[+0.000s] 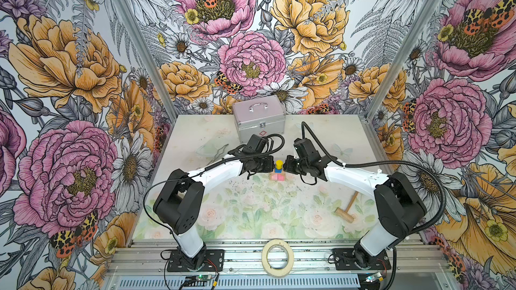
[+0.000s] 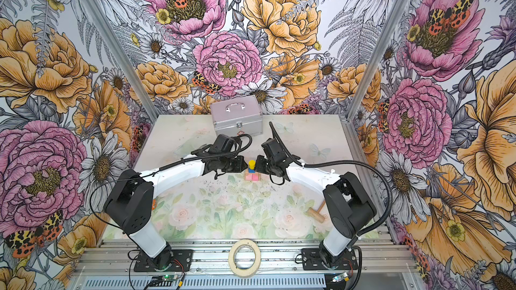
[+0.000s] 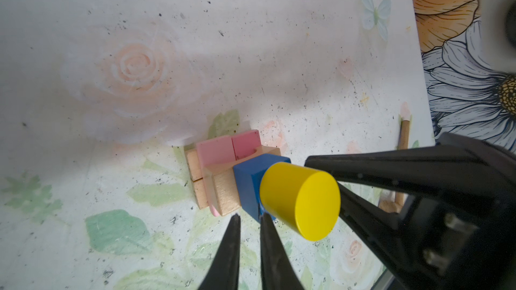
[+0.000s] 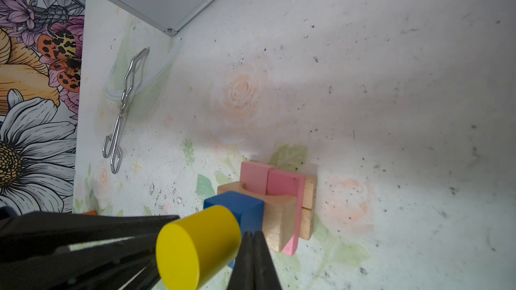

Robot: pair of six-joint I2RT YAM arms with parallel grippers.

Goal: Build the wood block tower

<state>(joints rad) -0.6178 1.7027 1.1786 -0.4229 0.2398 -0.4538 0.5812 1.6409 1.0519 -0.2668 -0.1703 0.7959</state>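
Currently the wood block tower is seen standing at the middle of the surface, between the two wrists in both top views. Stack order, read from the left wrist view: two tan bricks laid side by side at the bottom, two pink bricks laid across them, a notched tan brick on the pink pair, then the blue block, with the yellow cylinder upright on top. The left gripper is placed just beside the blue block — jaws parted by a narrow gap, nothing caught between them. The right gripper is placed at the opposite side of the tower, jaws pressed fully together, nothing gripped. Contact between either gripper and the blocks cannot be told. A silver case is set at the back of the surface, well apart from the tower; a wooden mallet is laid near the right arm; metal tongs are laid left of the tower, toward the wall — a tape roll is left on the front rail
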